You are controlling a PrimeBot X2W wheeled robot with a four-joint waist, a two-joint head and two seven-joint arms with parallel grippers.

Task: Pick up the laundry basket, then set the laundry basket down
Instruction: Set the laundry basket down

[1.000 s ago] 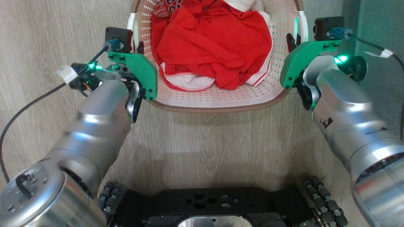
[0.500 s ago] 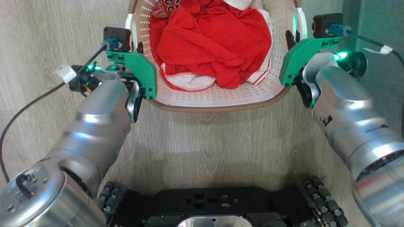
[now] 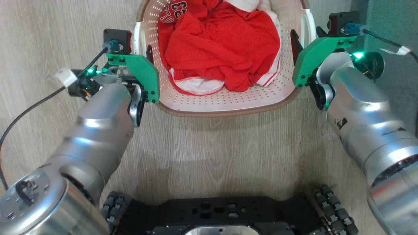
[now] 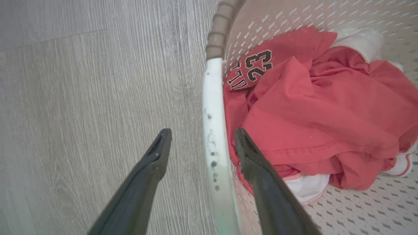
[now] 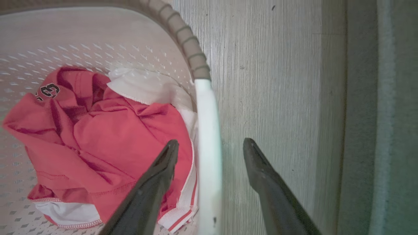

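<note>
The small, rounded-rectangular, cream-white perforated plastic laundry basket (image 3: 222, 112) with its brown woven-look rim is sitting on the pale wood-grain plank floor (image 3: 209, 147), straight ahead of the robot's black wheeled base (image 3: 212, 212) and between its two silver arms. It is holding a crumpled red mesh jersey (image 3: 222, 49) bearing the number 23, which is lying over a white garment with red-trimmed edges (image 3: 199, 85). The left gripper (image 4: 202, 131) is straddling the basket's white left side handle (image 4: 212, 107). Its two long dark fingers are standing spread apart, one hanging outside over the floor and the other inside beside the red cloth, with a gap showing on each side of the handle, so nothing is being pinched. The right gripper (image 5: 210, 142) is doing the same on the opposite side. Its fingers are splayed wide around the white right side handle (image 5: 207, 124) – one inside above the jersey, one outside above the planks – and neither seems to be touching the plastic. Beyond the right arm, a grey-green surface (image 5: 392, 114) is running along the edge of the floor.
</note>
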